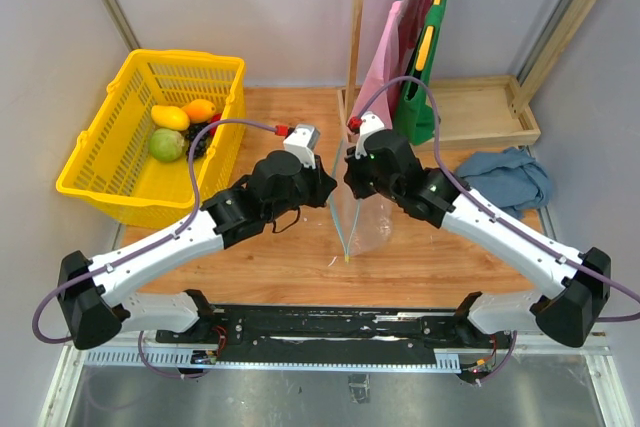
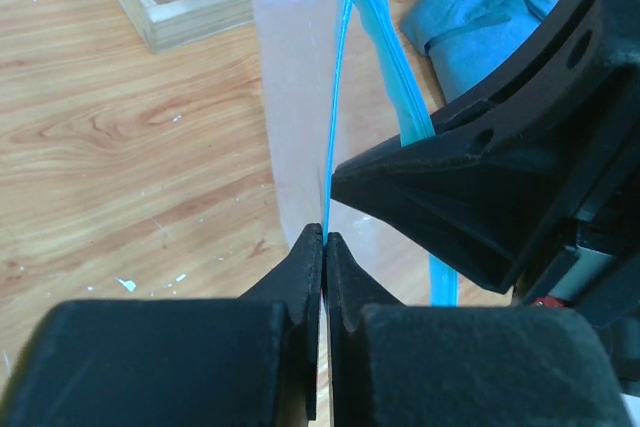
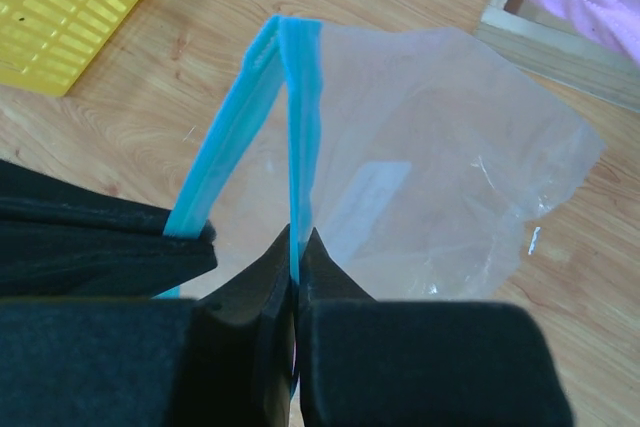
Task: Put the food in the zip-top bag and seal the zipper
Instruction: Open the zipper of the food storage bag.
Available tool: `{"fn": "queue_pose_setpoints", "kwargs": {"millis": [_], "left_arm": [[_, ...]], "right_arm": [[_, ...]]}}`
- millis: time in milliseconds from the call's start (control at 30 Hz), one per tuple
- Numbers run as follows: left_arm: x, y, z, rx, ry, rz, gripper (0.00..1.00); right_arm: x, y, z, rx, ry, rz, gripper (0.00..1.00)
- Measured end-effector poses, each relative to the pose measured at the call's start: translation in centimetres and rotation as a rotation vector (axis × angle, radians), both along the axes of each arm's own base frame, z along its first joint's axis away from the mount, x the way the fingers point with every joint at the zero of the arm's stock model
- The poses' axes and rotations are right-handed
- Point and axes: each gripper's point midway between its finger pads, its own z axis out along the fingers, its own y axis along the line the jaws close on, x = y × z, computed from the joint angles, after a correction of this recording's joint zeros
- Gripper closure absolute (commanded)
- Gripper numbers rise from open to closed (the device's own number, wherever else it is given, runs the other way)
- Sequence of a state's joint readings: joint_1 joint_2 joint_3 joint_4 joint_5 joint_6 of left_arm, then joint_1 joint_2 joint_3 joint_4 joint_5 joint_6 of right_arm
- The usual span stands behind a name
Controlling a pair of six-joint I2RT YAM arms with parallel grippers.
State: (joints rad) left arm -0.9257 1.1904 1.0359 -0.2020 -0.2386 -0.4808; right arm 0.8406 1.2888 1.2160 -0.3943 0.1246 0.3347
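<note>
The left gripper (image 2: pixel 325 239) and right gripper (image 3: pixel 297 237) each clamp one zipper (image 3: pixel 302 117) lip of the bag (image 3: pixel 440 147); food (image 1: pixel 178 129) lies in the far-left basket (image 1: pixel 95 182).

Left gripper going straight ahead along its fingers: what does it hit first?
The left gripper, shut on the thin blue zipper strip, would first press into the clear plastic bag it holds. The right gripper sits right of that line; the wooden tray lies beyond, depth unclear.

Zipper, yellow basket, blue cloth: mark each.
zipper (image 3: pixel 303 127), right wrist view, middle of the right blue strip.
yellow basket (image 1: pixel 87 137), top external view, left rim.
blue cloth (image 1: pixel 508 179), top external view, centre of the bundle.
</note>
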Motion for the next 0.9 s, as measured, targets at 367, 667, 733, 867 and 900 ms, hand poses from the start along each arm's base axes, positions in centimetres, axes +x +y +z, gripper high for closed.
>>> {"fn": "queue_pose_setpoints", "kwargs": {"millis": [367, 667, 733, 867, 900], "left_arm": [[-1.0, 0.6, -0.5, -0.144, 0.02, 0.034, 1.0], [-1.0, 1.2, 1.1, -0.306, 0.011, 0.091, 1.0], [-1.0, 1.1, 1.3, -0.321, 0.013, 0.093, 1.0], [-0.9, 1.2, 1.4, -0.332, 0.013, 0.098, 1.0], [-1.0, 1.3, 1.4, -0.329, 0.013, 0.099, 1.0]], "right_arm": [[-1.8, -0.3, -1.0, -0.084, -0.044, -0.051, 0.68], [-3.7, -0.6, -3.2, -0.128, -0.038, -0.065, 0.61], [-4.2, -0.5, -3.8, -0.136, -0.031, -0.057, 0.66], [-4.3, -0.6, -4.0, -0.152, -0.037, -0.061, 0.84], [-4.2, -0.9, -4.0, -0.163, -0.046, -0.069, 0.88]]}}
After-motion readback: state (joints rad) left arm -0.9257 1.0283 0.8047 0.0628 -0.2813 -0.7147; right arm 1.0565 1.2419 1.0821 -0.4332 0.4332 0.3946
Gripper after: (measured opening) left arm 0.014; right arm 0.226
